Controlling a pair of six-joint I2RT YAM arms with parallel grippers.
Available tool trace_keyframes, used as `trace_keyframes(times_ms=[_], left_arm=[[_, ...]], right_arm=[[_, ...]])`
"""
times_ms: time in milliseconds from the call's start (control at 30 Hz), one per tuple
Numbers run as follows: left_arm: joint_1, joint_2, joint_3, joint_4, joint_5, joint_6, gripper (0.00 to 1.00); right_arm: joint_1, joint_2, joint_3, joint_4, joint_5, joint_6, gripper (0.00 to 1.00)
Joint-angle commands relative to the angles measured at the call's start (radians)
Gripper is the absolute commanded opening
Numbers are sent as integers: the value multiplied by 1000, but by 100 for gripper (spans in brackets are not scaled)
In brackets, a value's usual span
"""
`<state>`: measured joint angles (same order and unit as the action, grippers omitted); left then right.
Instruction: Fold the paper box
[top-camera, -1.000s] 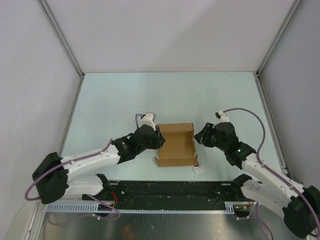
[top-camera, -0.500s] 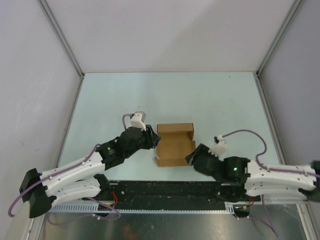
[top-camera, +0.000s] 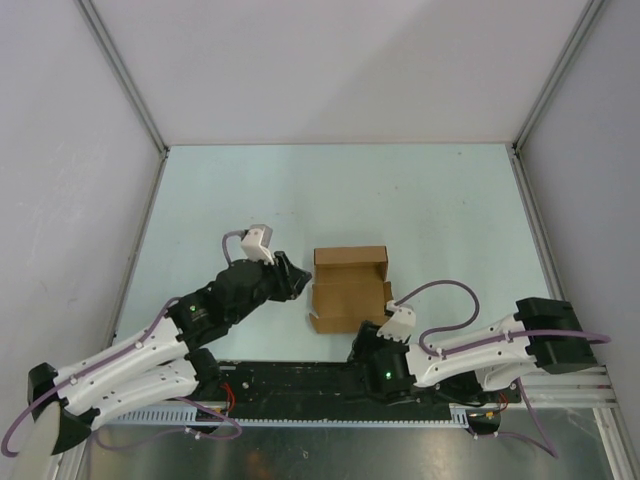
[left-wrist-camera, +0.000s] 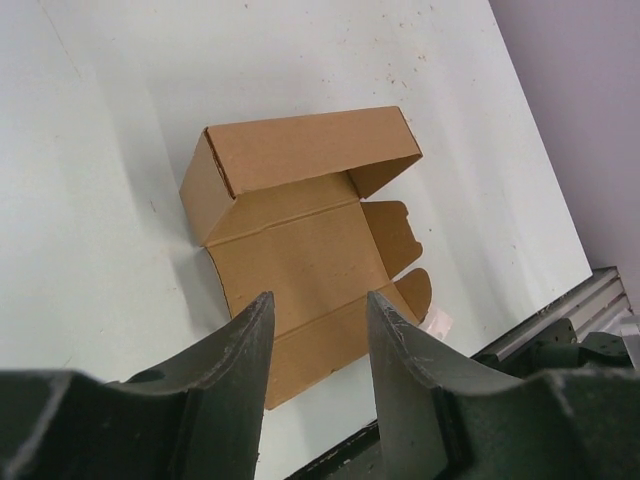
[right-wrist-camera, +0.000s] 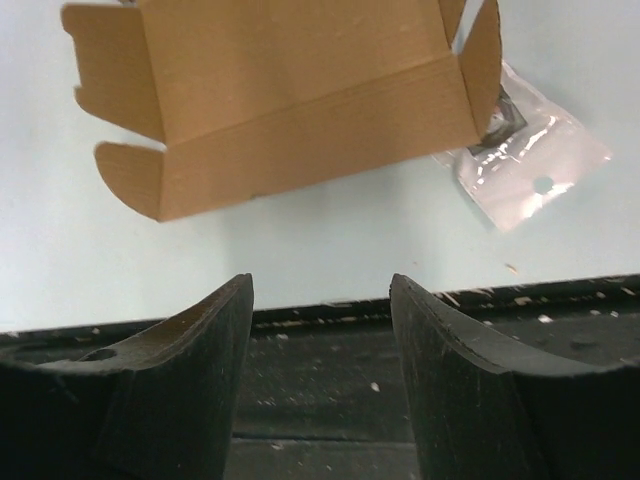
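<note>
Both arms have pulled back from the box (top-camera: 349, 288) in the last second: your left gripper (left-wrist-camera: 318, 330) hangs just left of it, and your right gripper (right-wrist-camera: 320, 290) has swung low to its near side. Each is part open and empty. The box sits mid-table near the front, its far end folded and its near flaps loose. Approach the near wall squarely, and avoid the plastic bag (right-wrist-camera: 525, 160) at its right corner.
</note>
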<state>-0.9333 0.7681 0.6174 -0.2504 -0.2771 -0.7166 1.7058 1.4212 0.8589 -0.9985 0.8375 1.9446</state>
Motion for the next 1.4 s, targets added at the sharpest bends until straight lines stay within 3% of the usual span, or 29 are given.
trace_keyframes(times_ms=[0, 167, 500, 900, 1367], left_arm=[[5, -36, 18, -38, -5, 0, 47], [4, -43, 18, -44, -10, 6, 47], [4, -62, 22, -67, -8, 25, 47], [4, -50, 19, -73, -20, 34, 47], [11, -44, 13, -81, -30, 52, 47]], right_arm=[[-31, -17, -38, 125, 142, 746, 63], [-70, -53, -151, 323, 104, 752, 66], [-135, 2, -205, 547, 52, 761, 66], [-179, 24, -235, 541, -17, 764, 64], [-276, 59, -276, 589, -28, 761, 51]])
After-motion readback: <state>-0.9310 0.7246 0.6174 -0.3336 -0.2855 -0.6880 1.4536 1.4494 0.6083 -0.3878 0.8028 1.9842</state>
